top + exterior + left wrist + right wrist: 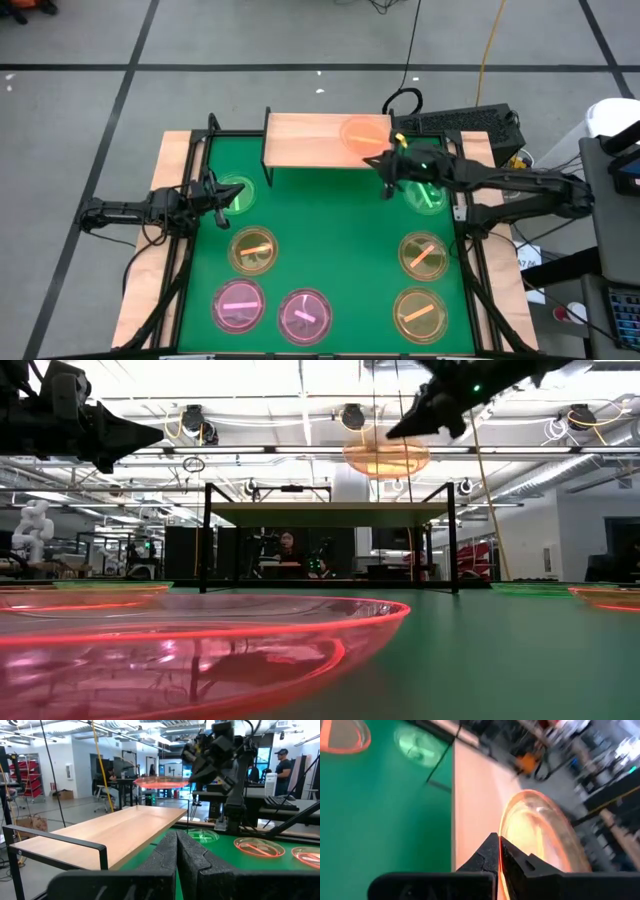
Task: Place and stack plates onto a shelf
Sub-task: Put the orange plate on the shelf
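Note:
An orange plate (364, 133) hangs above the right end of the light-wood shelf (310, 140), with my right gripper (385, 163) shut on it. The low view shows this plate (385, 457) roughly level and clear of the shelf board (325, 512). My left gripper (216, 190) waits shut and empty at the table's left, beside a green plate (236, 196) lying flat on the mat. On the green mat also lie another green plate (426, 196), amber plates (254, 250) (423, 255) (419, 315) and pink plates (238, 305) (303, 315). My right gripper pinches the orange plate's rim (503, 826) between its two fingers, at the plate's near-right edge. The fingers come in from the table's near-right side, slanting slightly down. The plate is lifted clear above the shelf, close to level, reaching out beyond the fingertips.
The shelf stands on thin black legs (205, 540) at the mat's far edge, and its left part (295, 140) is bare wood. Wooden side strips (150, 250) border the mat. Cables and a keyboard (460, 122) lie behind the table's far right corner.

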`<act>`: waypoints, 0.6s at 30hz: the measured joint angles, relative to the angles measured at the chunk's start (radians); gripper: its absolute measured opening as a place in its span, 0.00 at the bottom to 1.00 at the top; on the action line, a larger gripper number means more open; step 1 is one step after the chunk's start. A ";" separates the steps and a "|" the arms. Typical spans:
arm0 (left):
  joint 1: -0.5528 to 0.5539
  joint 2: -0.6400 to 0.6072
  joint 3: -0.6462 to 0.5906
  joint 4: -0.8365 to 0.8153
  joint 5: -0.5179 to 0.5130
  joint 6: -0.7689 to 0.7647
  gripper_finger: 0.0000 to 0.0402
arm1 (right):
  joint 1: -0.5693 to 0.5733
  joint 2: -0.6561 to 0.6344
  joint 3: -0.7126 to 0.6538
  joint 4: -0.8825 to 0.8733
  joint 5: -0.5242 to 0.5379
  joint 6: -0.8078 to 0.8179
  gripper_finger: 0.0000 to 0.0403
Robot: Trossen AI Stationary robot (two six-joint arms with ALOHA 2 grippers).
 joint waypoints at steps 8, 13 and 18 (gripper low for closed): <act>0.000 0.000 0.000 0.000 0.000 0.000 0.00 | -0.051 0.132 0.003 0.006 -0.019 0.016 0.00; 0.000 0.000 0.000 0.000 0.000 0.000 0.00 | -0.078 0.204 0.003 0.026 -0.018 0.019 0.00; 0.000 0.000 0.000 0.000 0.000 0.000 0.00 | -0.106 0.253 0.003 0.071 -0.015 0.024 0.00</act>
